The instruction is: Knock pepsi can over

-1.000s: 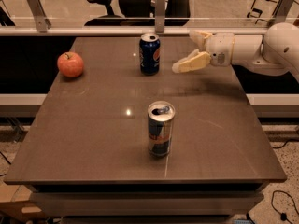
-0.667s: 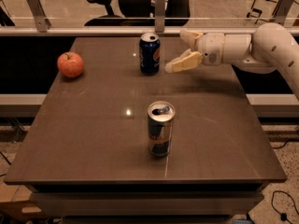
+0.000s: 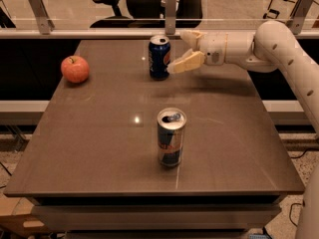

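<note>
The pepsi can (image 3: pixel 159 57), dark blue with a silver top, stands upright near the far edge of the brown table (image 3: pixel 89 133). My gripper (image 3: pixel 180 51) reaches in from the right on the white arm (image 3: pixel 279 44) and sits just right of the can. Its fingers are spread open, with nothing between them. The lower finger (image 3: pixel 185 62) has its tip right against the can's right side; I cannot tell whether it touches. The upper finger (image 3: pixel 189 35) is farther back, near the can's top.
A taller silver-and-blue can (image 3: pixel 171 136) stands upright in the middle front of the table. A red apple (image 3: pixel 75 68) lies at the far left. A metal rail (image 3: pixel 99 33) and office chairs (image 3: pixel 144 1) are behind the table.
My gripper has moved left across the table's far side, closing the gap to the pepsi can. The can still stands upright in the same spot.
</note>
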You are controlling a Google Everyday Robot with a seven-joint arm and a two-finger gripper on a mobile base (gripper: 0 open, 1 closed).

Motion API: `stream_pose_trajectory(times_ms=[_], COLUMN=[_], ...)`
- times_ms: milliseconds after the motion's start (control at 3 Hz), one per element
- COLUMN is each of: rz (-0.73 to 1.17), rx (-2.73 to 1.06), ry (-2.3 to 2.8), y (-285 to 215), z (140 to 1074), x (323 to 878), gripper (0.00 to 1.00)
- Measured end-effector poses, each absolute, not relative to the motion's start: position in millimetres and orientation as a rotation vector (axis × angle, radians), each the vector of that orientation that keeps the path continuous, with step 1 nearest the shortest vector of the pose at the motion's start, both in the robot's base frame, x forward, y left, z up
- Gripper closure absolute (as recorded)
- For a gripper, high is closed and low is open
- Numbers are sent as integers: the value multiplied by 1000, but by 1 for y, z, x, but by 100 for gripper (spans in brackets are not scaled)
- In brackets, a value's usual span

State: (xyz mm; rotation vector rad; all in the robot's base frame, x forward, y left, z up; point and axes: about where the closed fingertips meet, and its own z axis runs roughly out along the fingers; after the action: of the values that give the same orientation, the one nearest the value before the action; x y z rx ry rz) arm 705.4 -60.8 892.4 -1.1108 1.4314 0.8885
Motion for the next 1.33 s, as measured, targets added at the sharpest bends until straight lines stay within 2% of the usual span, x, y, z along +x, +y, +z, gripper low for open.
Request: stream_pose_trajectory(times_ms=[1333], rz=[978], rx=[-1139], ry=[1372], y=[-29], z=[886], x=[719], gripper=[0])
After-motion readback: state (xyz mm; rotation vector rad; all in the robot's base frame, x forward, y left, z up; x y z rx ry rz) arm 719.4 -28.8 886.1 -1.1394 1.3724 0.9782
